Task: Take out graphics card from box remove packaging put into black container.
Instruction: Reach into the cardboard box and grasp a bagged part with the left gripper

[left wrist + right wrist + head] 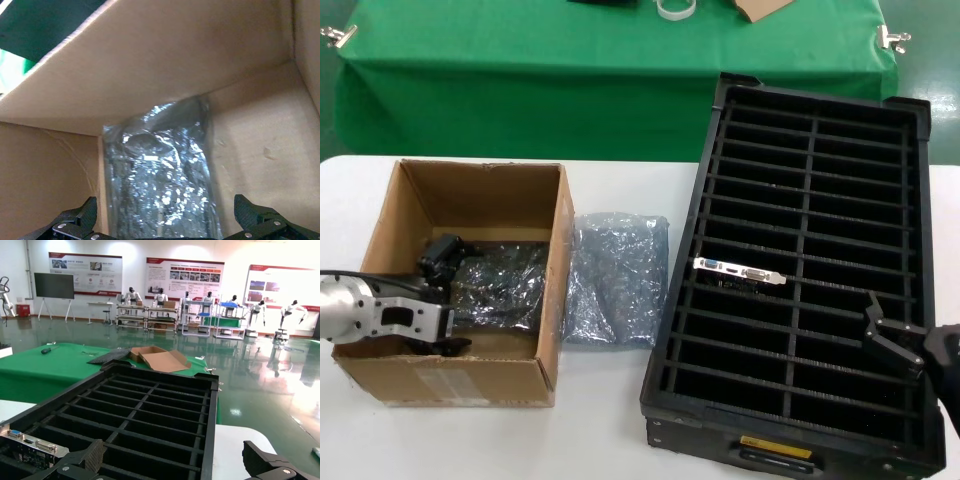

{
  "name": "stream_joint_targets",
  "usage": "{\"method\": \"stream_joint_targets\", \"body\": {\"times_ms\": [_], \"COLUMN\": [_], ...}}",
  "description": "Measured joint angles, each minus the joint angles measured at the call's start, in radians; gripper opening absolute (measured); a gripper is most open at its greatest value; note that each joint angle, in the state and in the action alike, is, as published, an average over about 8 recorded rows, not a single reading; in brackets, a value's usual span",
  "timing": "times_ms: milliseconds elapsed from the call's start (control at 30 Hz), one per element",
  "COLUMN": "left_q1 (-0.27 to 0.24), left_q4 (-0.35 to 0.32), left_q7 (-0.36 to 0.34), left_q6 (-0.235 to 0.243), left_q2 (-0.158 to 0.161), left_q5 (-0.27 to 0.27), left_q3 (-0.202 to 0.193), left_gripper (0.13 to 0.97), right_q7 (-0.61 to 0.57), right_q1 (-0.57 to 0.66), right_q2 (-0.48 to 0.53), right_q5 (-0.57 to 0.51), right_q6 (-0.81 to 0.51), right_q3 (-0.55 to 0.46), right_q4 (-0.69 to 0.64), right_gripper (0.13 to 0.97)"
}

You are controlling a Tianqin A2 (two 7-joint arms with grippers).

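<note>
The brown box (556, 290) stands at the left of the white table. Inside it lies the graphics card (505, 285), still wrapped in its shiny grey packaging (165, 175). My left gripper (445, 300) is down inside the box, open, with one finger on each side of the wrapped card's near end (167, 220); no contact shows. The black container (670, 350) stands on the right. My right gripper (887, 338) hovers open and empty over the container's near right edge (177, 460).
An empty crumpled grey bag (615, 280) lies on the table between box and container. Another card stands in a middle slot, showing its silver bracket (740, 270) (30, 440). A green-covered table (620, 70) runs behind. The box walls (150, 65) close in around the left gripper.
</note>
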Motion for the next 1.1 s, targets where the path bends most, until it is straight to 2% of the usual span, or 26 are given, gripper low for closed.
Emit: {"method": "stream_joint_targets", "body": {"times_ms": [333,633,833,1100], "left_q1": [0.023,0.041,0.044,0.051], "left_q4": [0.004,0.006,0.007,0.007], "left_q7": [0.067,0.156,0.186,0.221], "left_q6": [-0.140,-0.247,-0.275,-0.275], "left_q2": [0.041,0.066,0.071,0.069], "left_q5": [-0.038,-0.109,-0.149,-0.184], "left_q3": [-0.042,-0.116,-0.158,-0.195], "left_gripper": [0.966,0.966,0.966,0.957], "right_q7": [0.000,0.000,0.000,0.000], "right_q1": [0.000,0.000,0.000,0.000], "right_q2": [0.000,0.000,0.000,0.000], "right_q5": [0.000,0.000,0.000,0.000], "right_q6": [0.000,0.000,0.000,0.000], "right_q3": [0.000,0.000,0.000,0.000], "right_q4": [0.000,0.000,0.000,0.000], "right_gripper": [0.966,0.966,0.966,0.966]}}
